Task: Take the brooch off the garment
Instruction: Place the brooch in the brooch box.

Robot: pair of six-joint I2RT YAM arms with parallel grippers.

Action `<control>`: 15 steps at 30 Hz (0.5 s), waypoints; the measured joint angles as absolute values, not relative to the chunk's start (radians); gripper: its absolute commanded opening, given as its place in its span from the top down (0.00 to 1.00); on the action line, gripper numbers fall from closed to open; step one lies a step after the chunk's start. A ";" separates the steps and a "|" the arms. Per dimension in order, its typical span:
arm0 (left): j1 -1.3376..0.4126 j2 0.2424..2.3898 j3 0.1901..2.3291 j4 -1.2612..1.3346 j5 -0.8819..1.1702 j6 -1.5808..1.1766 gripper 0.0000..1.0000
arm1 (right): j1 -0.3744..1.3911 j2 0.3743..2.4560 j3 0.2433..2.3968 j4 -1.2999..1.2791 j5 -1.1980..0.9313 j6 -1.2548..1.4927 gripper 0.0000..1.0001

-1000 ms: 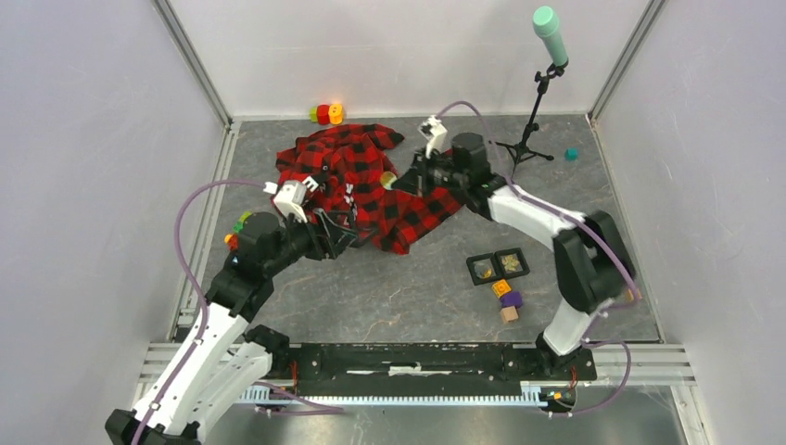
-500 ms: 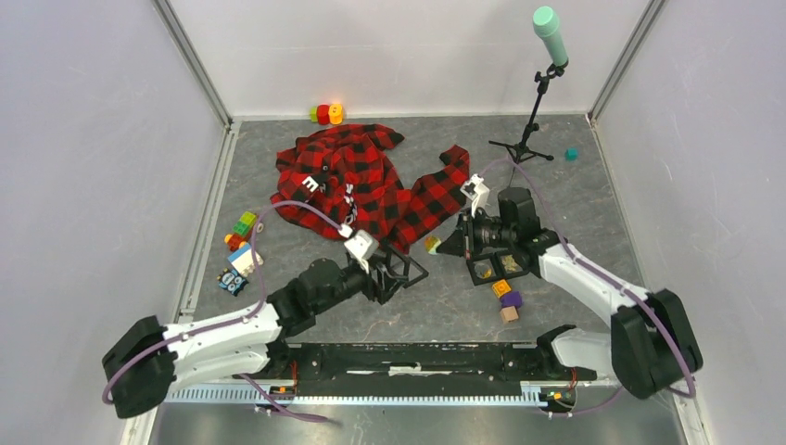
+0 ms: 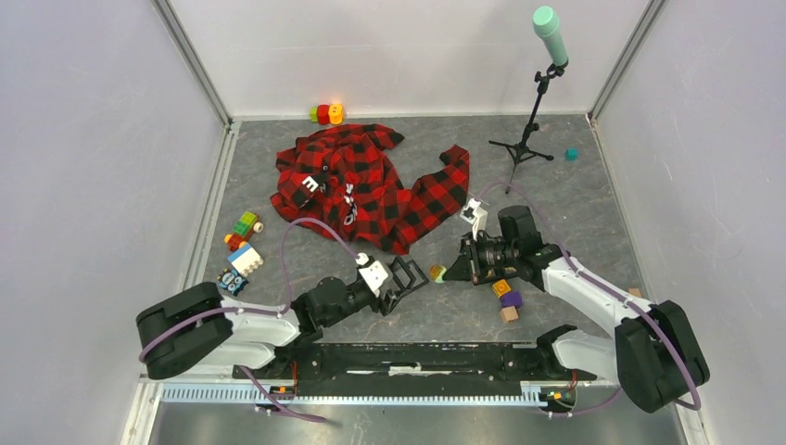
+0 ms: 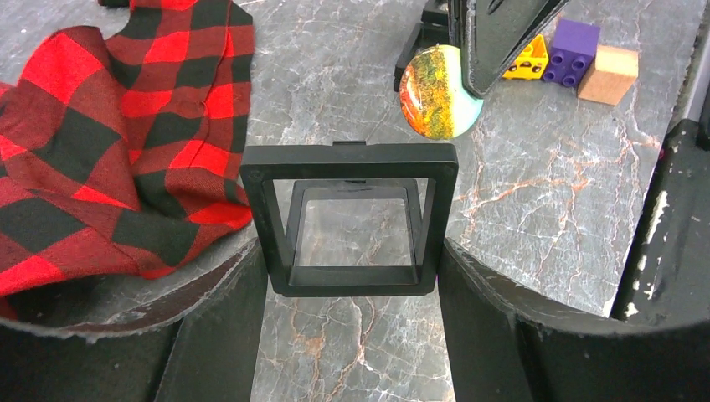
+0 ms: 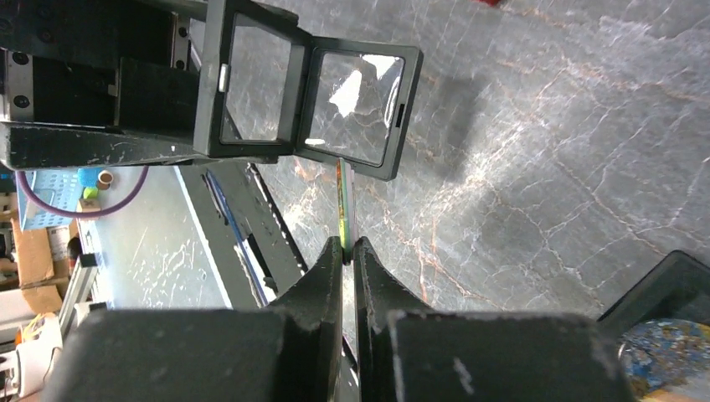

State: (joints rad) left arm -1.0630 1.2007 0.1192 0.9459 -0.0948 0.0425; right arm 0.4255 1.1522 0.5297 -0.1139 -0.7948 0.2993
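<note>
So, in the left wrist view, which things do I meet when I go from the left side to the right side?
From the left: red-and-black shirt → black frame case → brooch → yellow block → purple block → wooden block.

Garment cut off by the left wrist view's left and top edges, brooch partly covered by a finger of the right gripper, lettering unreadably small from above, dark case cropped at a corner.
</note>
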 measured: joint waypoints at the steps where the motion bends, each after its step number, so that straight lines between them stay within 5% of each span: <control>1: -1.063 1.221 0.114 0.970 -0.092 0.048 0.38 | 0.429 1.156 0.527 -0.114 -0.796 0.297 1.00; 15: -1.069 1.528 0.091 1.261 0.053 0.099 0.36 | 0.477 1.245 0.522 -0.063 -0.792 0.284 1.00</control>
